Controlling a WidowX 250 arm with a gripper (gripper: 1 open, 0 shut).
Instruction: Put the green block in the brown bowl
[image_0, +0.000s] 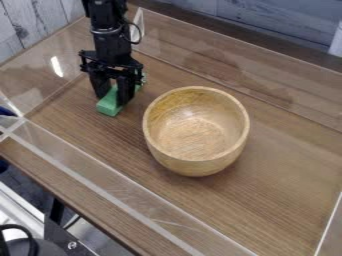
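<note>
The green block lies flat on the wooden table, left of the brown bowl. My black gripper points straight down over the block's far half, its fingers drawn together against the block's sides. The block's near end sticks out below the fingers. The block still rests on the table surface. The bowl is round, light wood, and holds nothing.
Clear plastic walls ring the wooden table on the front and left. A pale wall runs behind the arm at the back.
</note>
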